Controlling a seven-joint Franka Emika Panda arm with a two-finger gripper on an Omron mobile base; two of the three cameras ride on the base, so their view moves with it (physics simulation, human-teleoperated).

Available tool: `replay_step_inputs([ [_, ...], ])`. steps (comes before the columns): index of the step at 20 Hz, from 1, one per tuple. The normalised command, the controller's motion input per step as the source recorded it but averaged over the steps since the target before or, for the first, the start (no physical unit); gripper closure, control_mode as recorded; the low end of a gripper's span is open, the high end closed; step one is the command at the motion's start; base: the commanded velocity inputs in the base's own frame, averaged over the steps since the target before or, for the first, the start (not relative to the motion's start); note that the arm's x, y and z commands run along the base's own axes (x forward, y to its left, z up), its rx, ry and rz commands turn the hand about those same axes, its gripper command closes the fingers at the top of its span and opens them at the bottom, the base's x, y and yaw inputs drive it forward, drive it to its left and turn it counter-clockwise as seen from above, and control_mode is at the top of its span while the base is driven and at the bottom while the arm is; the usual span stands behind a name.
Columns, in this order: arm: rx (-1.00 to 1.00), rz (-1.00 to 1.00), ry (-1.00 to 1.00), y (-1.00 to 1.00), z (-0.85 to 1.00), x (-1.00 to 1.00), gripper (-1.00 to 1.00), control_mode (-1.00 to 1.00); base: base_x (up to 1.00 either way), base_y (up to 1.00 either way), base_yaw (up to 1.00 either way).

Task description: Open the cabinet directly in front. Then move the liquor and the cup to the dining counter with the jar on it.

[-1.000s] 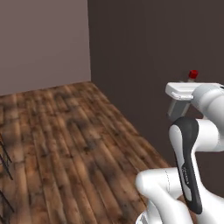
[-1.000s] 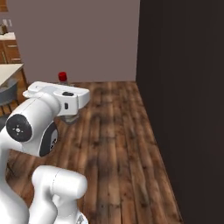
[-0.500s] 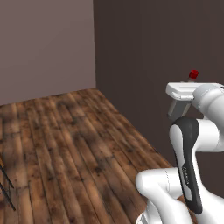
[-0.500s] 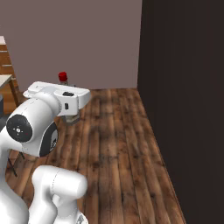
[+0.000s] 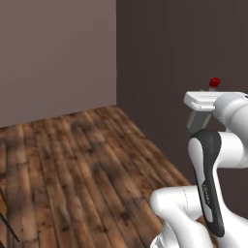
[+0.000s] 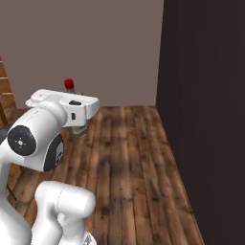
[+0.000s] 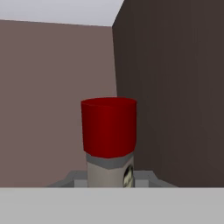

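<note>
The liquor point(image 7: 108, 144) is being held upright, clamped in the jaws. Its red cap point(image 5: 214, 82) is being carried above a wooden floor point(image 6: 124, 158).

Red cap point(image 7: 109, 127) on the liquor point(image 7: 109, 171), bright and solid, with a grey neck below it and a sliver of pale label; the same red dot tops the arm point(image 5: 215, 160) in the left base view, the arm itself white with a black band along its link; the floor point(image 5: 72, 169) is dark brown wood planks, streaked and mottled; the back wall point(image 6: 81, 43) a flat mauve-grey; beside it, right of the liquor, the side wall point(image 6: 206, 105) a very dark brown, faintly grained.
</note>
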Motion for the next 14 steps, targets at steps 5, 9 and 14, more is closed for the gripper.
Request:
replay_step_inputs([
  [5,0.00,0.00,0.00,0.00,0.00,0.00,1.00,1.00,1.00,0.00,0.14],
  [9,0.00,0.00,0.00,0.00,0.00,0.00,1.00,1.00,1.00,0.00,0.22],
  [14,0.00,0.00,0.00,0.00,0.00,0.00,1.00,1.00,1.00,-0.07,0.45],
])
